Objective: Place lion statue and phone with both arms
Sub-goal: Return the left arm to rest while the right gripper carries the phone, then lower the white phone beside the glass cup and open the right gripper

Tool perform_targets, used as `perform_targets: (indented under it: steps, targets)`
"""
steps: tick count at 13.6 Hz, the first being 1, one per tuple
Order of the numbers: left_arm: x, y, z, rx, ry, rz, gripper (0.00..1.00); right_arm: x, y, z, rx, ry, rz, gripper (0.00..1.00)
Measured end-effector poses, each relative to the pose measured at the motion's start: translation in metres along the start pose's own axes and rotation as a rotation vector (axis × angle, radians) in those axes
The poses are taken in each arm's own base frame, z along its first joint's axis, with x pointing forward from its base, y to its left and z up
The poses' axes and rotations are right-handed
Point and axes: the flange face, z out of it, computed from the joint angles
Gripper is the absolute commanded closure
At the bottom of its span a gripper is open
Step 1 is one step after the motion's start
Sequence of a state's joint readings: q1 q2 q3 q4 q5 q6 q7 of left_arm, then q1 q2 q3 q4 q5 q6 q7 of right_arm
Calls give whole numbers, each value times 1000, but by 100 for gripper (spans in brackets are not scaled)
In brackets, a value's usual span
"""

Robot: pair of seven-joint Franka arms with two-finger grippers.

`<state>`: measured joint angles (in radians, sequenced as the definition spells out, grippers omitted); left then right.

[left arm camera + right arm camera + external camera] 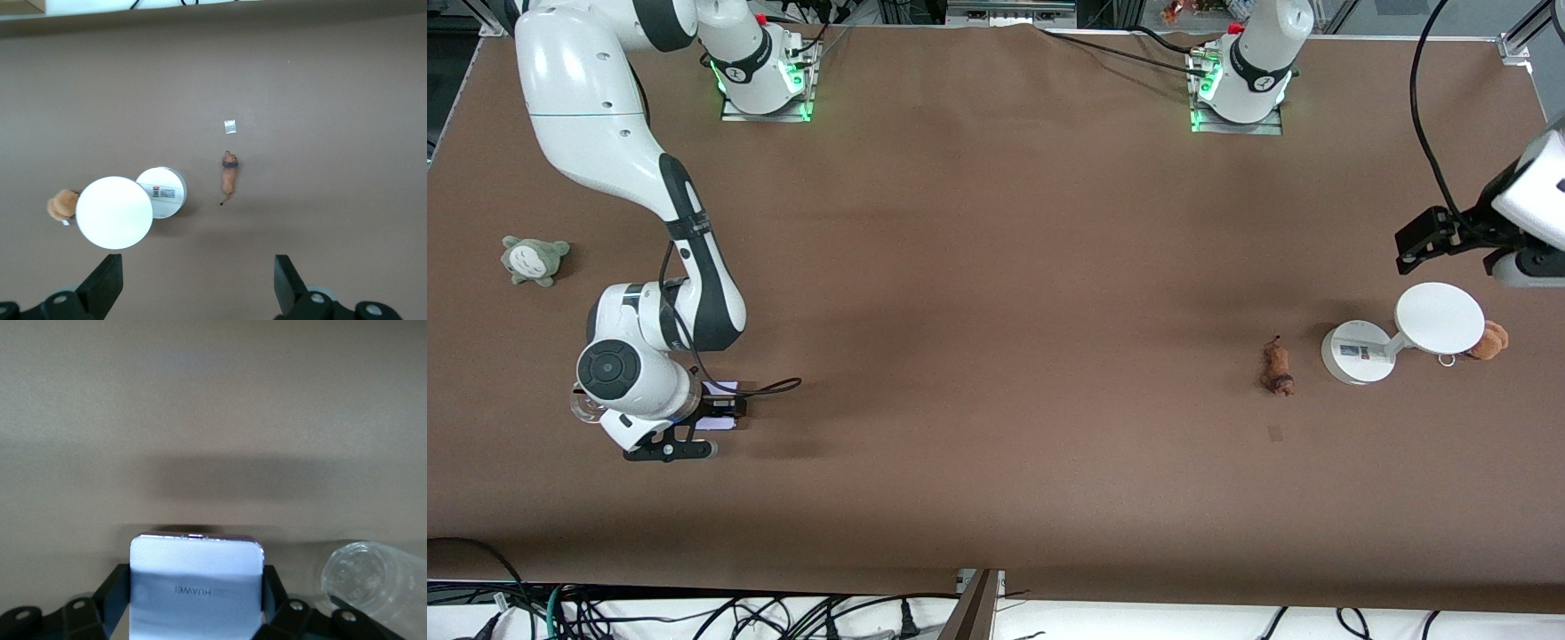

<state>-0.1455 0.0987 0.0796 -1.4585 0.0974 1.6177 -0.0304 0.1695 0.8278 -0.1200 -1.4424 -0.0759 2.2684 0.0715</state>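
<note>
The phone (715,422) is a pale lavender-white slab near the right arm's end of the table. My right gripper (725,406) is low over it and shut on its two long sides; in the right wrist view the phone (195,587) fills the gap between the black fingers (110,593). The lion statue (1277,369), small and reddish-brown, lies on the table toward the left arm's end, beside the white round stand (1356,354). My left gripper (1416,249) hangs open and empty in the air above the stand. Its wrist view shows the lion statue (230,177), the stand (113,212) and the gripper (198,287) itself.
A tan plush with a keyring (1489,340) sits against the stand's disc on the side toward the table end. A grey-green plush (534,259) lies at the right arm's end. A small pale mark (1275,433) is on the table nearer the front camera than the lion.
</note>
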Motion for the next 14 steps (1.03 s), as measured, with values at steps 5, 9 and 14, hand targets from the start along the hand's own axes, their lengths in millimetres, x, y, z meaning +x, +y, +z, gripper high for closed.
perform_targets:
  steps: [5, 9, 14]
  targets:
    - [-4, -3, -5, 11, -2, 0, 0, -4, 10, 15, 2, 25, -6, 60]
    - [-4, -2, -5, 11, -3, 1, 0, -5, 10, 16, 2, 25, -7, 0]
    - [-4, 20, -3, 5, -11, 40, 0, 1, 2, 6, 8, 56, -32, 0]
